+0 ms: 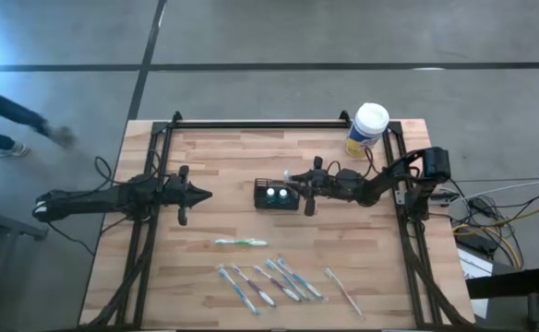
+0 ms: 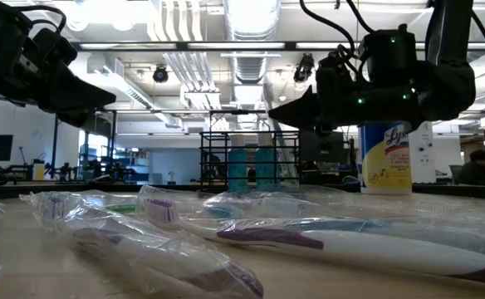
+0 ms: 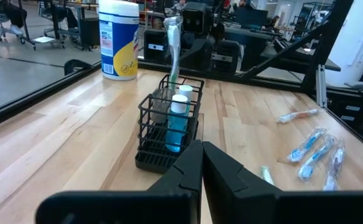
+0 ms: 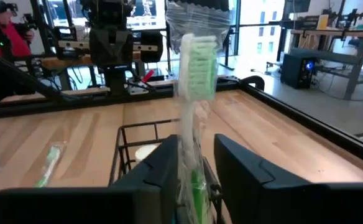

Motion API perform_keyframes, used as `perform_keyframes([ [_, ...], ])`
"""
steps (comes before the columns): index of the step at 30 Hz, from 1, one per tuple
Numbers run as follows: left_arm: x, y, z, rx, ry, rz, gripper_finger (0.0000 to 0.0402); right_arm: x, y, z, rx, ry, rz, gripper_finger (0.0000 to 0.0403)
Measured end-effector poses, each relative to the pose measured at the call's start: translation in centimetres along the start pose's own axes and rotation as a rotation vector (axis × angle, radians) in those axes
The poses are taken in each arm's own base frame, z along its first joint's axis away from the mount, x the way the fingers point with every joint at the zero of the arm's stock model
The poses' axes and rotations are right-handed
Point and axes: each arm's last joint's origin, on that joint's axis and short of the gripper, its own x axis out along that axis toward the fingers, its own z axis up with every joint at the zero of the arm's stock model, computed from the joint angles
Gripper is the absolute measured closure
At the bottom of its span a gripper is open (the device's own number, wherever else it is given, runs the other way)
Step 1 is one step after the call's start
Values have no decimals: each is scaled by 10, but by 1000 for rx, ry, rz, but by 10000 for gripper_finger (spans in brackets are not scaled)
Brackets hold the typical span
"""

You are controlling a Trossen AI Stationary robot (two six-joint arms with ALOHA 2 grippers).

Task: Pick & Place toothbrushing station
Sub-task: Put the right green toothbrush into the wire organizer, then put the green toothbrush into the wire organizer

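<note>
Green toothbrush [image 4: 194, 106] between right gripper [image 4: 197, 165] fingers

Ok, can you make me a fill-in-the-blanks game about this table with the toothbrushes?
1. The right pincer has a wrapped toothbrush with ____ bristles between its fingers.
2. It is right above the black wire ____.
3. The left pincer is shut and holds ____.
4. The big can with the white lid stands at the table's ____ edge, behind the right arm.

Missing words: green; basket; nothing; far
</note>
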Motion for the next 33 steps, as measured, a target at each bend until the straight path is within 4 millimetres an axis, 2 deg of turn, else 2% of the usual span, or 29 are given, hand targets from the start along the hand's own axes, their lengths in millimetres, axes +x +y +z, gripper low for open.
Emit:
perform_keyframes([
  [9, 0, 0, 0, 1, -1, 1, 390, 3, 3, 11, 11, -38, 11, 238],
  [14, 0, 0, 1, 23, -11, 3, 390, -1, 6, 23, 6, -64, 26, 222],
  [18, 0, 1, 3, 25, -36, 30, 390, -11, 7, 43, -68, -36, 28, 223],
  [22, 0, 1, 2, 1, -32, 31, 390, -32, 10, 63, -135, 31, 52, 239],
  [26, 1, 1, 1, -24, -19, 32, 390, -58, 18, 79, -179, -13, 106, 279],
  [30, 3, 1, -1, -45, 12, 20, 394, -83, 21, 80, -204, -74, 137, 338],
  [33, 6, 0, -5, -50, 78, 10, 397, -98, 20, 72, -206, -88, 148, 381],
])
